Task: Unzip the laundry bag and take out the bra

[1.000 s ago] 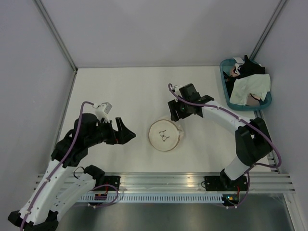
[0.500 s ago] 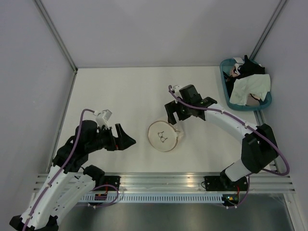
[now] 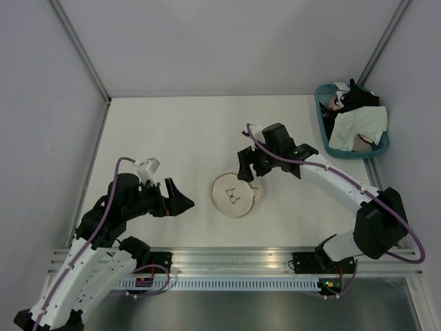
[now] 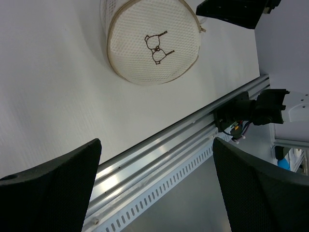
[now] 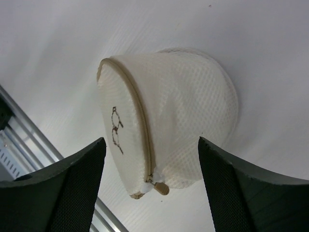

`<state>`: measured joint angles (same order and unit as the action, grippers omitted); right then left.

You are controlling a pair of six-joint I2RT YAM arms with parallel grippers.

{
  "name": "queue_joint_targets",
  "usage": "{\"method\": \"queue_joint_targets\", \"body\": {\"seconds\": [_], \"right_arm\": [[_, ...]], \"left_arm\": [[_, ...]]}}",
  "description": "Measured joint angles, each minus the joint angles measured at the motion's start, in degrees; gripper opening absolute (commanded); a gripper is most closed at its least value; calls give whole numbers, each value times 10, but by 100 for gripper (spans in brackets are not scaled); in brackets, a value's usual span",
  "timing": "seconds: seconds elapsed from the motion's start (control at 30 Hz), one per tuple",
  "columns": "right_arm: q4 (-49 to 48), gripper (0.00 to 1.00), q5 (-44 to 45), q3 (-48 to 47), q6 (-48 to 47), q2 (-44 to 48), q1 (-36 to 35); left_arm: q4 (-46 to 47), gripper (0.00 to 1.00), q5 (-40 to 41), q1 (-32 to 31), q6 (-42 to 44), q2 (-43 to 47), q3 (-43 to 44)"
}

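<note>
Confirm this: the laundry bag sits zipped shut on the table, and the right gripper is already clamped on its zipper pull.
Not clamped. The right wrist view shows the right gripper open, fingers spread either side of the laundry bag, the zipper pull untouched. The bag is zipped shut on the table.

You have a white table (image 3: 172,131) carrying two things. The laundry bag (image 3: 235,194) rests on it with its zip closed. It sits just past the right gripper's (image 3: 248,167) fingertips, framed between them in the wrist view, and well ahead of the left gripper's (image 3: 185,198) fingertips. A teal basket (image 3: 322,114) stands on the table's corner, well behind the right fingertips.
</note>
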<state>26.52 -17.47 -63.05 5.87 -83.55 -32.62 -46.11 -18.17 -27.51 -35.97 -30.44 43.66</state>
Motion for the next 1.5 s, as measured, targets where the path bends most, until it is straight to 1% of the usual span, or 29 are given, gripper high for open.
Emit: {"method": "queue_joint_targets", "body": {"seconds": [0.07, 0.1, 0.23, 0.37, 0.4, 0.43, 0.47, 0.5, 0.53, 0.57, 0.77, 0.9, 1.0, 1.03, 1.1, 1.13, 1.2, 1.27, 1.37, 1.5], "right_arm": [[1, 77, -28, 10, -3, 8, -3], [1, 73, -39, 13, -4, 10, -6], [0, 62, -67, 19, -11, 3, -30], [-5, 56, -70, 21, -12, -35, -59], [-6, 52, -67, 21, -12, -47, -66], [-7, 46, -63, 21, -12, -63, -72], [-8, 37, -58, 21, -12, -78, -78], [-8, 18, -52, 20, -13, -92, -83], [-7, 7, -44, 18, -12, -103, -86], [-6, 0, -40, 14, -9, -112, -89], [-10, 0, -11, -2, 20, -112, -92], [-49, 0, 23, 20, 86, -72, -92], [-114, 0, 67, 81, 193, -8, -92], [-163, 0, 86, 123, 256, 25, -92], [-220, 0, 118, 200, 351, 84, -92], [-264, 1, 139, 251, 409, 119, -93], [-311, 1, 188, 346, 515, 192, -100], [-339, 1, 240, 423, 605, 263, -119], [-367, 1, 295, 487, 705, 342, -151], [-406, 0, 353, 530, 797, 422, -177]], "left_arm": [[0, 100, 0, 0, 0, -3, 0], [1, 99, 0, 0, 0, -5, -1], [5, 99, 0, 0, 0, -13, -7], [8, 100, 0, 0, 0, -15, -10], [10, 99, 0, 0, 0, -14, -11], [11, 99, 0, 0, -1, -14, -12], [12, 99, 0, 0, -1, -14, -13], [13, 99, 0, 0, -1, -14, -15], [13, 99, -1, 0, -1, -14, -17], [13, 99, -1, 0, -3, -13, -19], [18, 99, -7, 0, -16, 8, -33], [56, 99, -33, 0, -50, 43, -73], [103, 99, -53, 0, -99, 86, -125], [118, 99, -57, 0, -121, 101, -143], [142, 99, -60, 0, -159, 130, -176], [153, 99, -59, 0, -185, 149, -194], [167, 99, -55, 0, -227, 180, -216], [175, 99, -43, 0, -270, 223, -233], [196, 100, -25, 0, -329, 269, -253], [221, 100, -7, 0, -388, 282, -285]]}}
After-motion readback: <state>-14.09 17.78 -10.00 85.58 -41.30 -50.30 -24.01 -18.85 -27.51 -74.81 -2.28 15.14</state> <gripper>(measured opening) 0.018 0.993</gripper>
